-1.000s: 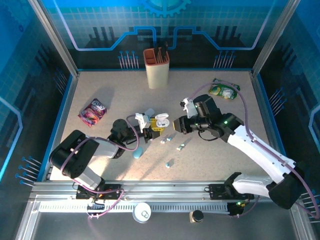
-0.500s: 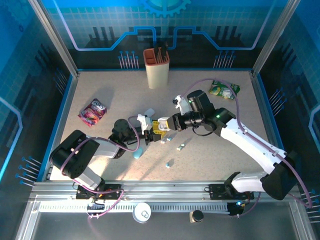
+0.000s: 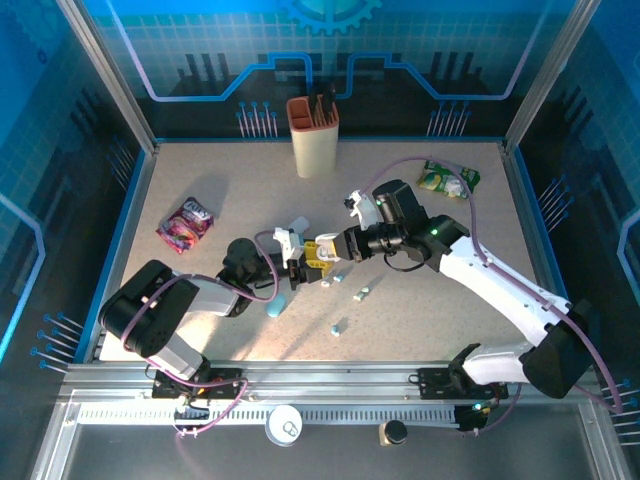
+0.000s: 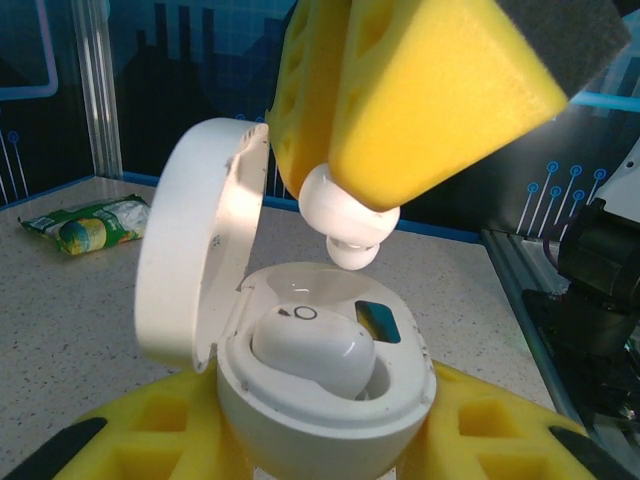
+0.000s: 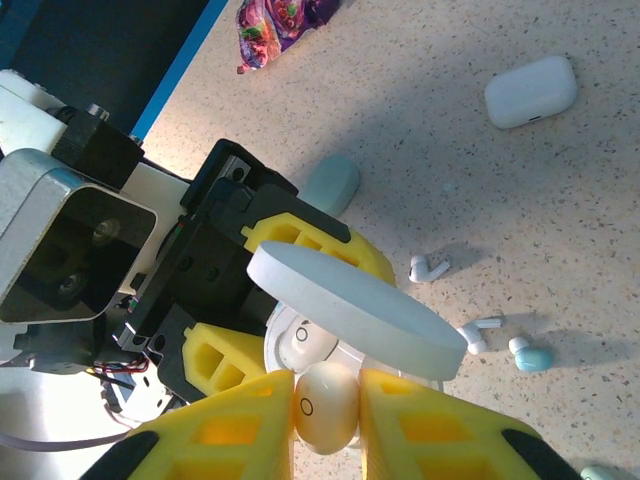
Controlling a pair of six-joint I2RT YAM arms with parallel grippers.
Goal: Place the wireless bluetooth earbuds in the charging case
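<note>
- Since a second ago the right tool [image 3: 330,248] has moved slightly left and arrived over the open case [image 4: 325,410]. Over the last half second it has hardly budged.
- Right tool is pinched tight on a white earbud [image 4: 345,215], with a yellow pad on either side. The bud hangs just above the open case, clear of it.
- Left tool [image 3: 306,268] is closed partway round the open case, its yellow pads hugging the base from both sides. It holds the case upright just left of the desk's middle.
- Lid [image 4: 200,250] is flipped up and stands on the case's left in the left wrist view.
- One seated earbud [image 4: 310,345] is already in the case. The held bud hovers above it and a touch to the right in that same view.
- Lying free on the desk, a little nearer than the case and to its right: a white stemmed bud [image 5: 430,267], a second stemmed bud [image 5: 480,332] and a pale blue bud [image 5: 530,355].
- Pale blue case [image 3: 275,304] lies shut on the desk, just near-left of the left tool.
- White case [image 5: 530,90] lies shut too, just beyond the two tools.
- Round the edges: candy packet [image 3: 186,222] over on the left, green packet [image 3: 447,180] far right, beige holder [image 3: 313,135] standing at the far edge.
</note>
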